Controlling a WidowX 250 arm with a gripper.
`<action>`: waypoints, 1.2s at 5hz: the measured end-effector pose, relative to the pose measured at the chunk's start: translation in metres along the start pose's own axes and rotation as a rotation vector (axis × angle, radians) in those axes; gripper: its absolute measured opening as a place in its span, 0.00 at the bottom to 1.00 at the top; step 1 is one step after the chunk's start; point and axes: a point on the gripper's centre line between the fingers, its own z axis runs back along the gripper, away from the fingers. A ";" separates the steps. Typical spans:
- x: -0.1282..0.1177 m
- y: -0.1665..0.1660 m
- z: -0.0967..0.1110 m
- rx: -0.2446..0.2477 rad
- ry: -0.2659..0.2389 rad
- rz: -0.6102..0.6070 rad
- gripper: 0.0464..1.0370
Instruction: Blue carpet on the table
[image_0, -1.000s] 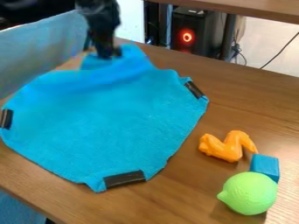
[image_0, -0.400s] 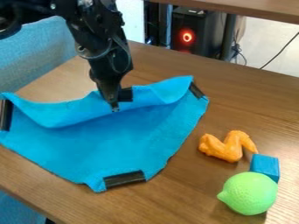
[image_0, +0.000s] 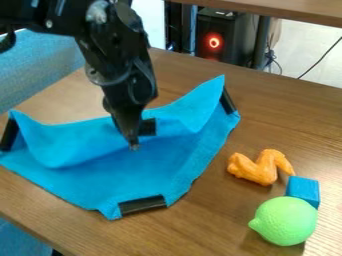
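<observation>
The gripper (image_0: 137, 137) hangs at the upper middle of the camera view, over the far part of the blue cloth (image_0: 167, 170), and is shut on that far edge beside a black patch. The cloth lies on the wooden table (image_0: 220, 225), its far side lifted and folded toward the near side in a raised wave. Black patches sit at its left, right and near corners; the left and right corners stand up somewhat.
On the right lie an orange chicken-wing toy (image_0: 260, 167), a blue block (image_0: 303, 190) and a green lemon (image_0: 285, 221) close together. Beyond the table's left edge is a blue padded surface (image_0: 47, 67); a black computer case (image_0: 217, 37) stands behind.
The gripper has come down and toward the near side from the far edge, drawing the cloth's far part along. The left and right corners have risen; the toys have stayed put.
</observation>
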 end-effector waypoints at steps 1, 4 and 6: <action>0.003 -0.015 0.002 0.002 0.010 0.005 0.00; 0.005 -0.062 -0.003 -0.081 0.074 0.016 0.16; 0.006 -0.057 -0.014 -0.428 0.108 0.232 0.73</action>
